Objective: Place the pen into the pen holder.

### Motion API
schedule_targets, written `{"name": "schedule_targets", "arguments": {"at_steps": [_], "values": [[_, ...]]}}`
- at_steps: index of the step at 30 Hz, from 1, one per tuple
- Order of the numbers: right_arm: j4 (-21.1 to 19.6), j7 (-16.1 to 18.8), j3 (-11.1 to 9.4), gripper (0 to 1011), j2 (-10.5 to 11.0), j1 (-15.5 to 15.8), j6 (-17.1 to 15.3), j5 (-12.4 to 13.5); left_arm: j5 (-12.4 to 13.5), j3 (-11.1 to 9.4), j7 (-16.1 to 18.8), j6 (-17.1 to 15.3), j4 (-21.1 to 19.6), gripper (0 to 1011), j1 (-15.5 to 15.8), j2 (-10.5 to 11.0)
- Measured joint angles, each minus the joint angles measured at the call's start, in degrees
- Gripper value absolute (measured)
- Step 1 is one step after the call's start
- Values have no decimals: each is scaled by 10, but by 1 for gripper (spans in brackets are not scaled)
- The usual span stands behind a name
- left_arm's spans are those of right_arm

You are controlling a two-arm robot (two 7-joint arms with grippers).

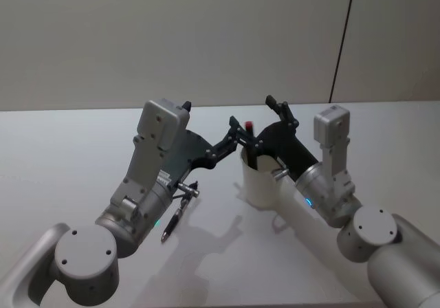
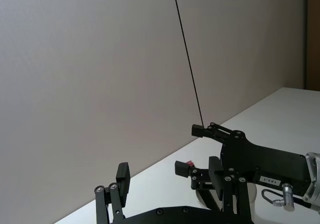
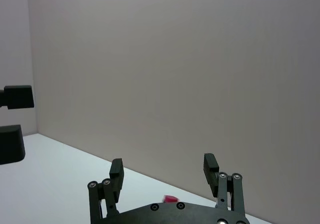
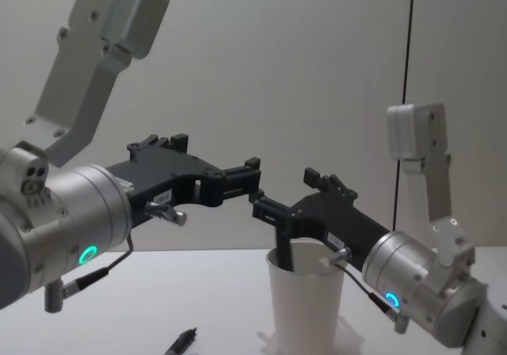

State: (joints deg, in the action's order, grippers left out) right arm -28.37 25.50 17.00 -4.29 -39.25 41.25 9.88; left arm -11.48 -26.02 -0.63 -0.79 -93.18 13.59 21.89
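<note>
I see the left gripper [image 2: 169, 169] and right gripper [image 3: 163, 163] both open by the cup [image 1: 258, 184], a red-tipped pen [image 1: 247, 125] standing inside, and another pen [image 1: 173, 218] lying on the table [image 1: 69, 150].

Matt white paper pen holder [image 1: 261, 184], smooth matt white worktop [image 1: 69, 157], dark glossy pen [image 1: 176, 217], matt black plastic left gripper [image 2: 152, 174] and right gripper [image 3: 163, 165]

Counting one cup [image 1: 260, 184] standing on one table [image 1: 69, 150]. Counting one pen [image 1: 172, 223] lying on that table, plus one red-tipped thing [image 1: 248, 125] sticking up at the cup (maybe a second pen, hard telling). Counting two arms [image 1: 151, 150], each ending in one gripper: left gripper [image 2: 169, 174], right gripper [image 3: 163, 165]. Counting two fingers [image 3: 210, 163] on each, making four altogether.
</note>
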Motion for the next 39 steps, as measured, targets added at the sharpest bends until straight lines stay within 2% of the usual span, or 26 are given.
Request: {"name": "schedule_targets", "arguments": {"at_steps": [10, 16, 19, 25, 39], "values": [[-126, -22, -5, 1002, 19, 59, -72, 15, 0, 0, 0, 0, 0, 1000, 0, 0], [-224, -61, -10, 1002, 34, 103, -144, 24, 0, 0, 0, 0, 0, 1000, 0, 0], [-257, -76, -12, 1002, 40, 118, -168, 26, 0, 0, 0, 0, 0, 1000, 0, 0], [-349, -123, -20, 1001, 57, 159, -240, 35, 0, 0, 0, 0, 0, 1000, 0, 0], [-497, -187, -34, 1001, 92, 237, -343, 50, 0, 0, 0, 0, 0, 1000, 0, 0]]}}
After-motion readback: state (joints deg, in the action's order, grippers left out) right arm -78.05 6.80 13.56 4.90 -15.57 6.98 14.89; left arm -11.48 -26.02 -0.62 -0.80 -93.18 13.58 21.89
